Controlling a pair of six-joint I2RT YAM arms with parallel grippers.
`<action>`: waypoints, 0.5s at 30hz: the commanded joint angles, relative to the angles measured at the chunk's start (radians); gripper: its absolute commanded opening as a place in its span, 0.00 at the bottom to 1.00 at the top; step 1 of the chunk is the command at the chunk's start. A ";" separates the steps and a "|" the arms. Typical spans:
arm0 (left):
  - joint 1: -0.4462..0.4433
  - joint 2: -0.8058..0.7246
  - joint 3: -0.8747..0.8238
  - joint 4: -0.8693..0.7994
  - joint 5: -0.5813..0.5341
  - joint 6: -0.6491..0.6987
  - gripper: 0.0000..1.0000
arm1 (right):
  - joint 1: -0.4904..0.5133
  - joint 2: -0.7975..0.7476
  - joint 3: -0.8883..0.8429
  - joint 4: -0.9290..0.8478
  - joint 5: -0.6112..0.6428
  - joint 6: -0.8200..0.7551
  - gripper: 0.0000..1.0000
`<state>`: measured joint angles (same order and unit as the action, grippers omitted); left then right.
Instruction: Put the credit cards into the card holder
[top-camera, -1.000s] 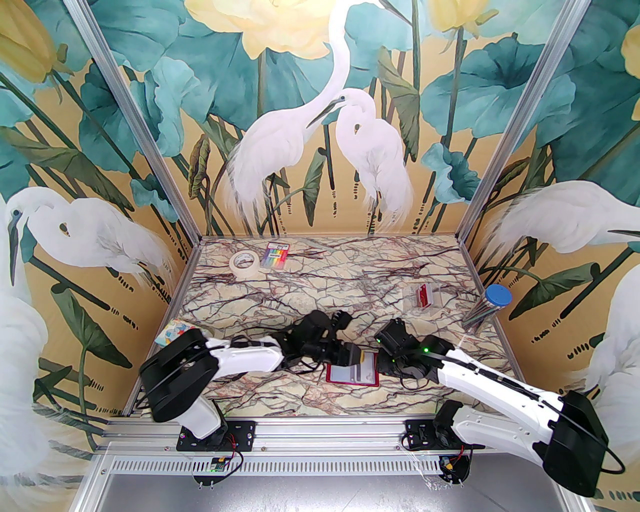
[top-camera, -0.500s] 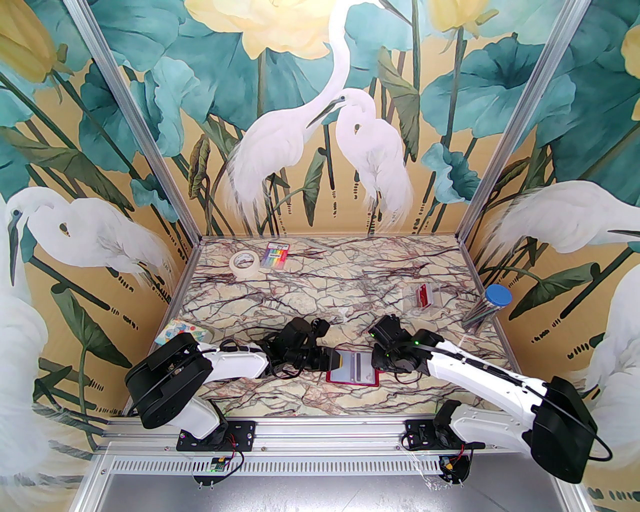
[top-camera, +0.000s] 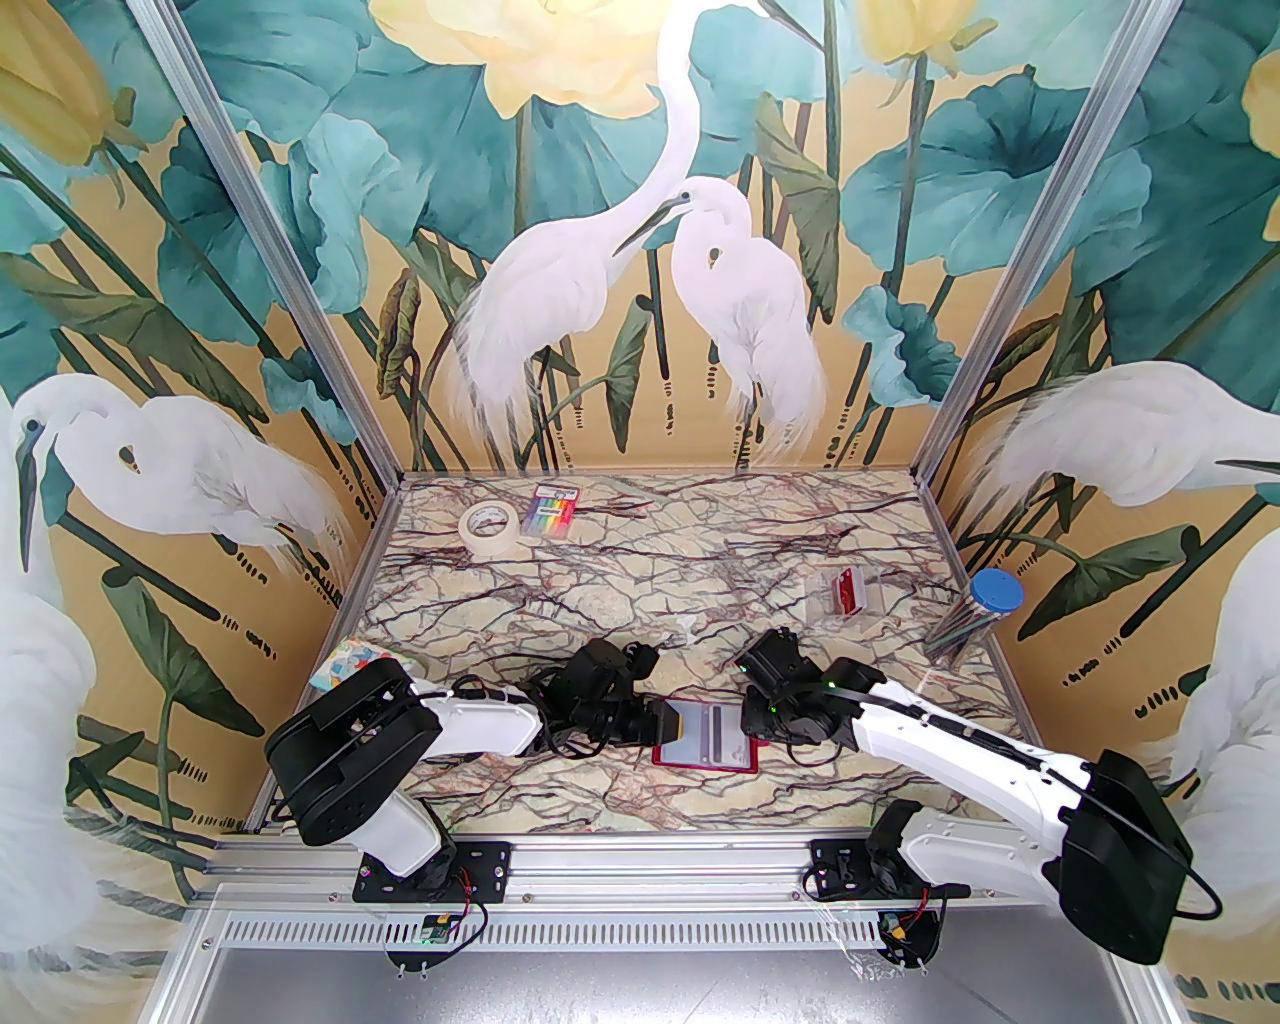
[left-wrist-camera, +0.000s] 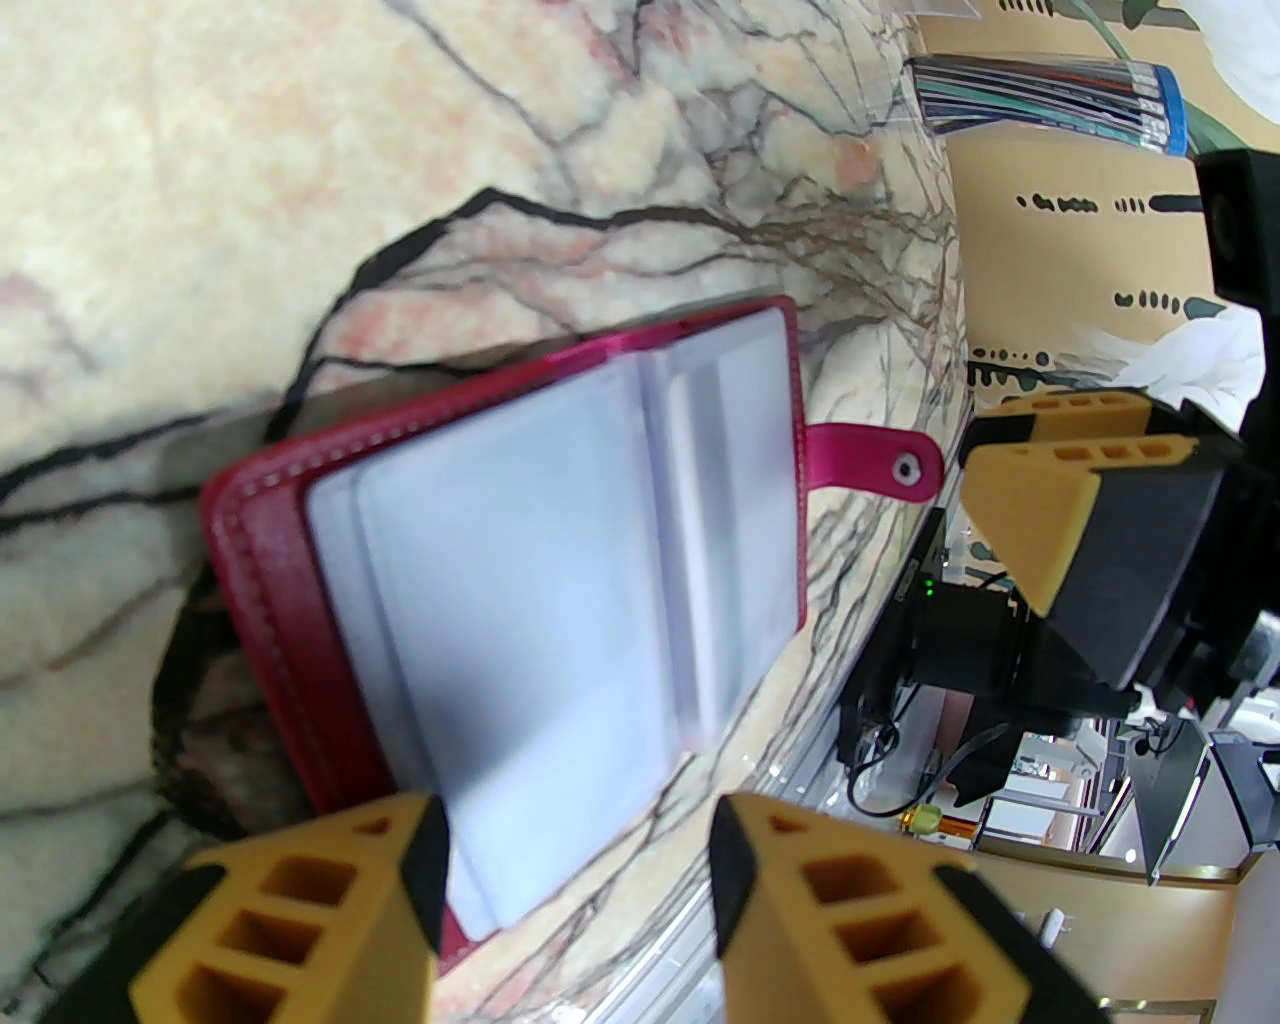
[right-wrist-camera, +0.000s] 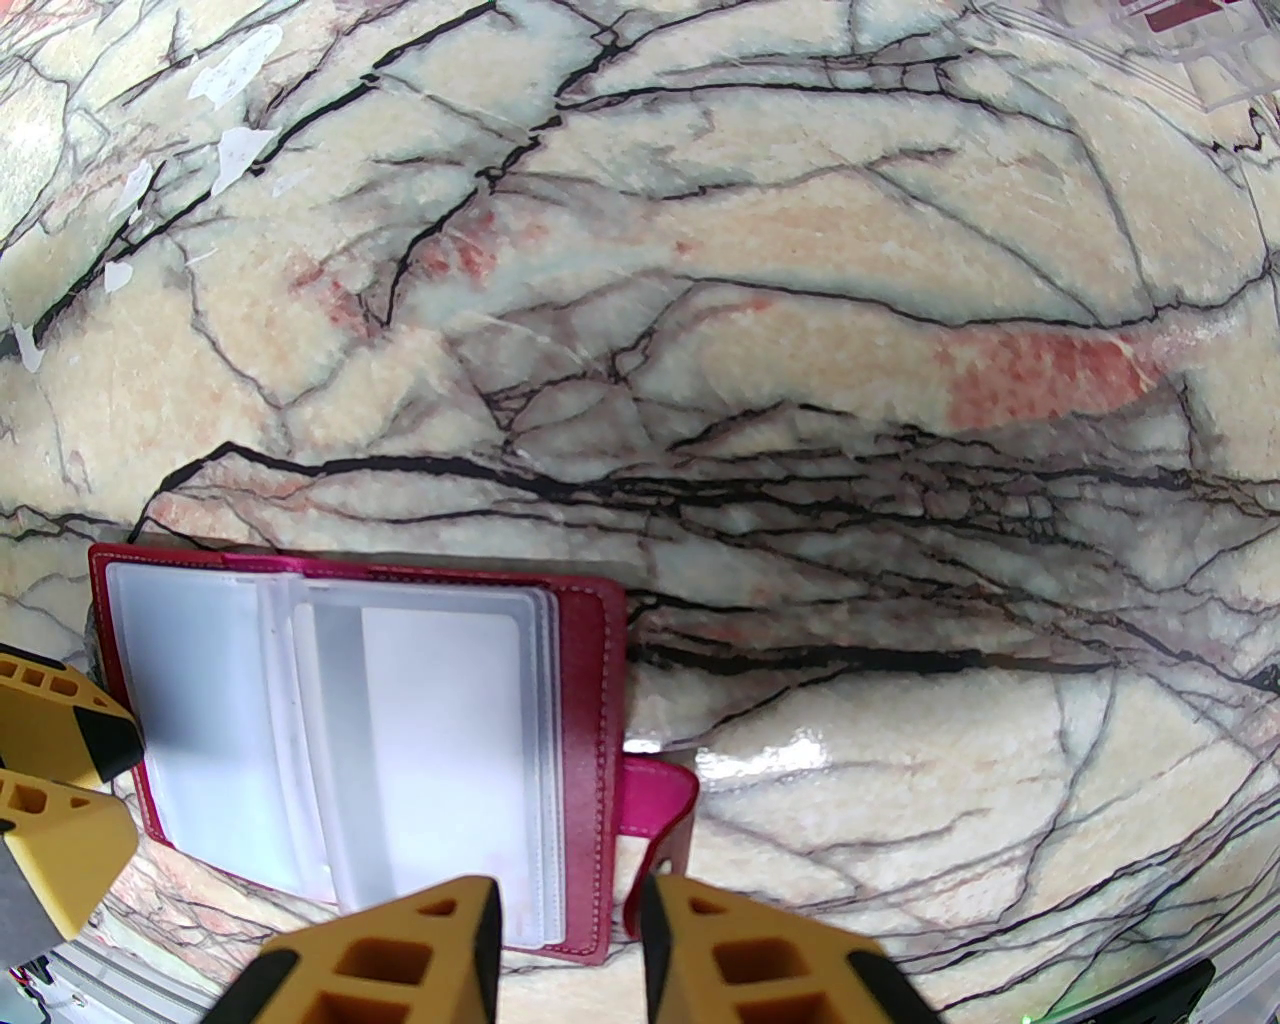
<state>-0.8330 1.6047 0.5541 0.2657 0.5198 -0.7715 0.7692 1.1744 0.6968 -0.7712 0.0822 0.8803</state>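
Observation:
The card holder (top-camera: 705, 748) is a dark red wallet lying open near the table's front edge, its clear sleeves facing up and its snap tab (right-wrist-camera: 660, 800) sticking out to the right. A pale grey-lilac credit card (right-wrist-camera: 440, 740) sits in a sleeve. My left gripper (top-camera: 670, 724) hovers at the wallet's left edge, and its open jaws (left-wrist-camera: 575, 835) straddle the near corner of the card holder (left-wrist-camera: 270, 560). At the wallet's right edge, my right gripper (top-camera: 748, 716) has its jaws (right-wrist-camera: 570, 915) slightly apart over the card holder (right-wrist-camera: 585, 700), with nothing between them.
A clear plastic case (top-camera: 845, 595) with something red inside lies at the back right, beside a blue-capped tube (top-camera: 975, 612). A tape roll (top-camera: 490, 525) and a rainbow-striped packet (top-camera: 555, 510) lie at the back left. A patterned packet (top-camera: 355, 662) sits by the left wall.
My left gripper has drawn back off the middle of the wallet to its left edge, uncovering the open sleeves. The right jaws have narrowed slightly.

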 joint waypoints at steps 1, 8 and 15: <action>-0.002 0.015 -0.006 0.006 -0.036 -0.014 0.48 | -0.014 0.001 0.043 -0.013 0.010 -0.031 0.30; -0.001 0.028 -0.008 0.004 -0.045 -0.020 0.48 | -0.081 0.002 0.136 -0.070 0.013 -0.113 0.30; -0.002 0.051 -0.002 0.002 -0.044 -0.022 0.48 | -0.271 -0.007 0.305 -0.132 0.039 -0.297 0.30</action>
<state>-0.8330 1.6180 0.5545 0.2855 0.5068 -0.7937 0.5606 1.1801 0.9329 -0.8673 0.0868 0.7044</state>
